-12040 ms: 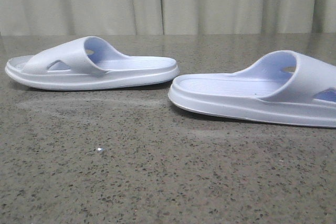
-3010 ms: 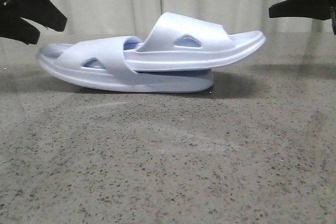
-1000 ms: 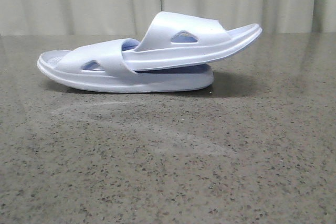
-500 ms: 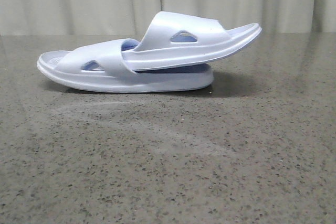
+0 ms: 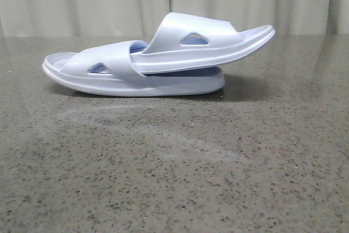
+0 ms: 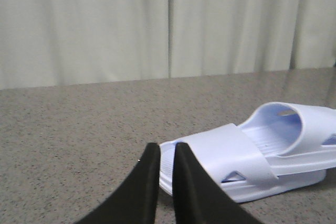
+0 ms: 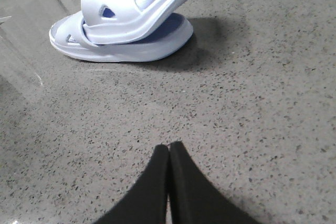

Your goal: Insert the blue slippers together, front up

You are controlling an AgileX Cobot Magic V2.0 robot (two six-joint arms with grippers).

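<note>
Slippers: you've got the upper slipper (image 5: 202,45) tucked under the lower slipper (image 5: 131,75)'s strap, toe tilted up, on the speckled desk (image 5: 174,162) before the curtain (image 5: 174,1). Left gripper (image 6: 165,153) fingers nearly together beside the lower slipper's toe; right gripper (image 7: 168,150) fingers pressed together, well apart, holding nothing.

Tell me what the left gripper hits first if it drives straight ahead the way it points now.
Probably the lower slipper: the left gripper, nearly shut and empty, points level towards it with bare table between them. Depth is unclear, so it may pass just beside it.
</note>
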